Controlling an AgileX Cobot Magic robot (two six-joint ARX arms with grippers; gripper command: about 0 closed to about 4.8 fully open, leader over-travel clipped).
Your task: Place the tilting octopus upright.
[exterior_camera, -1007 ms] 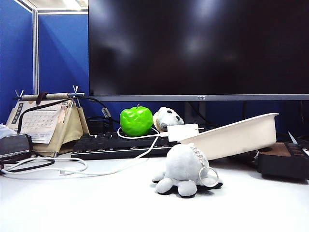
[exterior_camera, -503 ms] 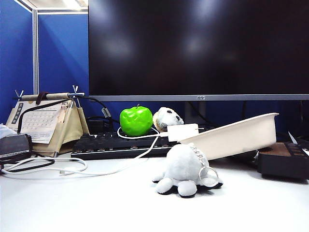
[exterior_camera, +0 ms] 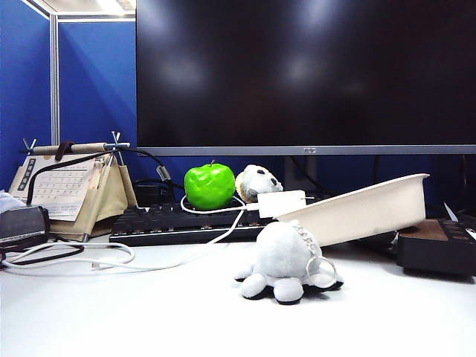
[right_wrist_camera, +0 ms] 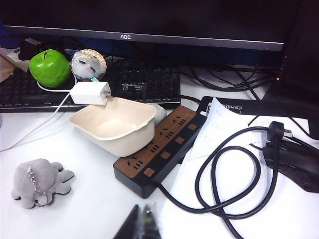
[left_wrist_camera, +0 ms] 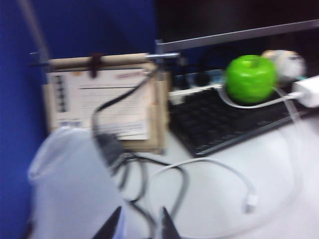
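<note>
- While the scene is unchanged from a second earlier, the small light-grey plush octopus (exterior_camera: 286, 260) sits on the white desk (exterior_camera: 149, 312), seemingly upright, untouched.
- Left gripper (left_wrist_camera: 138, 225) hangs over cables, fingers narrowly parted, empty; right gripper (right_wrist_camera: 140, 224) nearly closed, empty.
- Behind: cream plastic tub (exterior_camera: 372, 208), green apple (exterior_camera: 210, 186).

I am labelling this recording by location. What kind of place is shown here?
Most likely an office desk in a cubicle. A large monitor stands behind a black keyboard, a desk calendar sits at the left, and blue partition walls close off the back.
</note>
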